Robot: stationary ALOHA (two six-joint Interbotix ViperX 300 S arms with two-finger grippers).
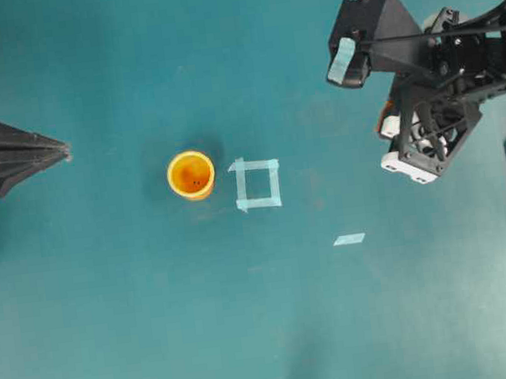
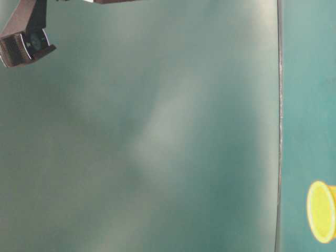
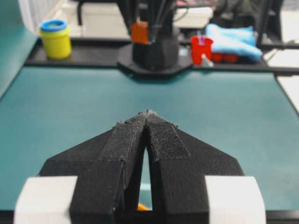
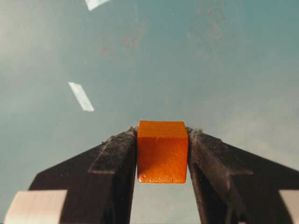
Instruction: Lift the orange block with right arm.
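Overhead exterior: right arm [image 1: 422,69] raised at table's right side; yellow-orange cup [image 1: 191,175] beside tape square [image 1: 258,183].
Left wrist: left gripper [image 3: 147,114] fingers pressed together, empty.
Right wrist: right gripper [image 4: 162,135] clamped on orange block [image 4: 162,151], apparently clear of table. Lift looks essentially accomplished.

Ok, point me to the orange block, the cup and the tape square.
orange block [image 4: 162,156]: right wrist view, front face.
cup [image 1: 191,175]: overhead view, inside bottom.
tape square [image 1: 274,183]: overhead view, right strip.

Overhead looks straight down; wrist views look past their jaws.
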